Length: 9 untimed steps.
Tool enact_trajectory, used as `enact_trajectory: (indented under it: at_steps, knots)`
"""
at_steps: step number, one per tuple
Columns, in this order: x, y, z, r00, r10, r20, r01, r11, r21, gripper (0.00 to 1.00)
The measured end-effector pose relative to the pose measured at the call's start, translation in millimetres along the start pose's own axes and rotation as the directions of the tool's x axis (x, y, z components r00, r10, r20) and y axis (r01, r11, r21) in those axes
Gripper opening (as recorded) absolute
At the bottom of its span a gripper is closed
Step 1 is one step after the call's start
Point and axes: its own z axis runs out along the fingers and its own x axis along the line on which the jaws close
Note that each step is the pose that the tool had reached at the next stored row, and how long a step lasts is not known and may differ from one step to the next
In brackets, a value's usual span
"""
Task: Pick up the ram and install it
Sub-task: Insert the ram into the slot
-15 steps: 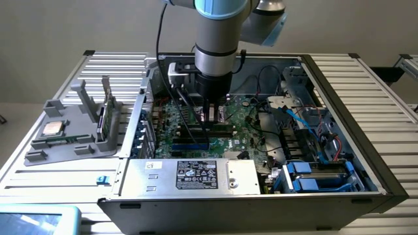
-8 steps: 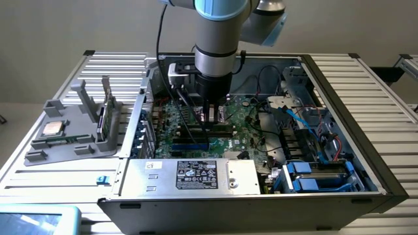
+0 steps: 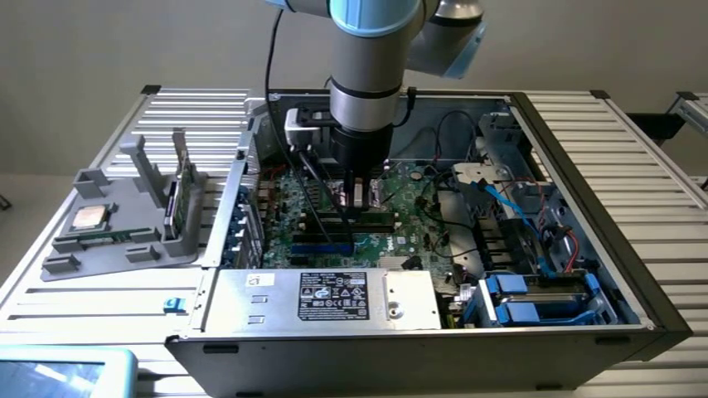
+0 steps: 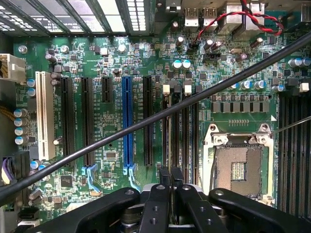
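Note:
My gripper (image 3: 356, 207) reaches straight down into the open computer case (image 3: 575, 249), onto the black memory slots of the green motherboard (image 3: 415, 240). Its fingers are shut on the ram (image 3: 372, 220), a dark stick with a green lower edge that stands on edge along a slot right under the fingertips. In the wrist view the gripper (image 4: 170, 174) has its two black fingers pressed close together. A thin dark edge runs away from between them along one memory slot (image 4: 170, 136), beside the open processor socket (image 4: 238, 167).
A black cable (image 4: 146, 124) crosses diagonally in front of the wrist camera. Expansion slots, one of them blue (image 4: 127, 121), lie beside the memory slots. Outside the case, a grey holder (image 3: 66, 265) carries a silver processor (image 3: 89, 217) and an upright green card (image 3: 177, 203). Loose cables (image 3: 498, 199) and the power supply (image 3: 321, 298) crowd the case.

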Motion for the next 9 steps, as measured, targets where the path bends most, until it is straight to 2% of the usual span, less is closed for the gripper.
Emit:
enact_trajectory:
  at_steps: [9]
  knots:
    - [0.0, 0.2, 0.1, 1.0, -0.007, -0.0003, 0.007, 1.0, -0.0002, 0.11]
